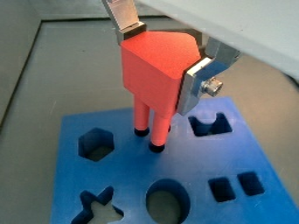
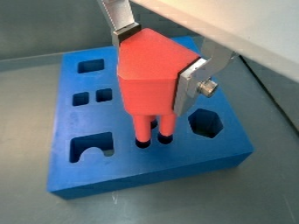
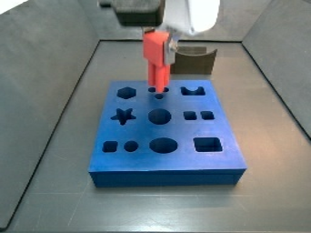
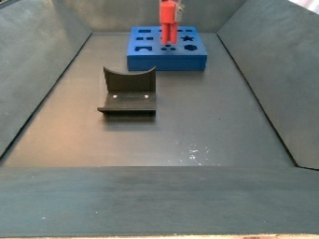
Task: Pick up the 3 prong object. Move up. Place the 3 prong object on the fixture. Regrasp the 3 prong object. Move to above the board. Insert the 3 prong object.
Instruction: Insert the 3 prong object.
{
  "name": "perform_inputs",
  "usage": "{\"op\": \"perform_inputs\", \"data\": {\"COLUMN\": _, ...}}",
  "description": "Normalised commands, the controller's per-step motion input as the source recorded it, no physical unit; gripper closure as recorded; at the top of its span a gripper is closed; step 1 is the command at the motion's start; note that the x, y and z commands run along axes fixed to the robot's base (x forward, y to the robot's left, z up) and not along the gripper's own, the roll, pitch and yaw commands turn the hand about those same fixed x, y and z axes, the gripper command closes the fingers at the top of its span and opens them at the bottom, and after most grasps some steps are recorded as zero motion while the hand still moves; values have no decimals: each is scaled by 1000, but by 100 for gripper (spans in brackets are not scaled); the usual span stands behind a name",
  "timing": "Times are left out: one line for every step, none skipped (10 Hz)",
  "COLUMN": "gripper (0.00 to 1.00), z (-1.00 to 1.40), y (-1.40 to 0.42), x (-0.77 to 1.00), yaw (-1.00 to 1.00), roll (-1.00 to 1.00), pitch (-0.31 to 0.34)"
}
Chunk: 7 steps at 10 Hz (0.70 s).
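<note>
Above the blue board point(image 1: 128, 171), in a wrist view, the gripper point(image 1: 163, 52) clamps the 3 prong object point(image 1: 156, 74) between its silver fingers point(image 1: 205, 77). The red piece hangs upright, prongs down, their red tips just above small holes near the middle of the board's far edge. A hexagonal cut-out and a star cut-out show beside it.

In a wrist view from the opposite side, the gripper point(image 2: 158, 57) holds the 3 prong object point(image 2: 152, 83) by its blocky body, one finger point(image 2: 198, 79) pressed on a flank. The prong tips hover just above a cluster of small holes.

In a side view, the 3 prong object point(image 3: 157, 59) stands upright over the board point(image 3: 165, 159), at about 12 o'clock of the board's centre. The fixture point(image 3: 195, 59) sits behind the board at about 1 o'clock. The gripper point(image 3: 165, 36) is largely cut off above.

In a side view from across the table, the fixture point(image 4: 127, 93) lies in the foreground, well apart from the board point(image 4: 169, 58) at its 7 o'clock. The 3 prong object point(image 4: 166, 17) is held upright above the board; the gripper is mostly out of frame here.
</note>
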Motion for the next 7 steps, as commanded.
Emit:
{"op": "perform_inputs", "data": {"gripper": 100, "z": -43, "y": 0, "x": 0, "yaw": 0, "roll": 0, "pitch": 0}}
{"op": "perform_inputs", "data": {"gripper": 100, "z": -203, "y": 31, "x": 31, "yaw": 0, "roll": 11, "pitch": 9}}
{"op": "perform_inputs", "data": {"gripper": 100, "z": -337, "y": 0, "x": 69, "yaw": 0, "roll": 69, "pitch": 0}}
{"op": "perform_inputs", "data": {"gripper": 100, "z": -340, "y": 0, "x": 126, "yaw": 0, "roll": 100, "pitch": 0}}
{"op": "perform_inputs", "data": {"gripper": 100, "z": -340, "y": 0, "x": 137, "yaw": 0, "roll": 97, "pitch": 0}}
{"op": "perform_inputs", "data": {"gripper": 100, "z": -357, "y": 0, "x": 160, "yaw": 0, "roll": 117, "pitch": 0}}
{"op": "perform_inputs", "data": {"gripper": 100, "z": -403, "y": 3, "x": 146, "yaw": -14, "roll": 123, "pitch": 0}}
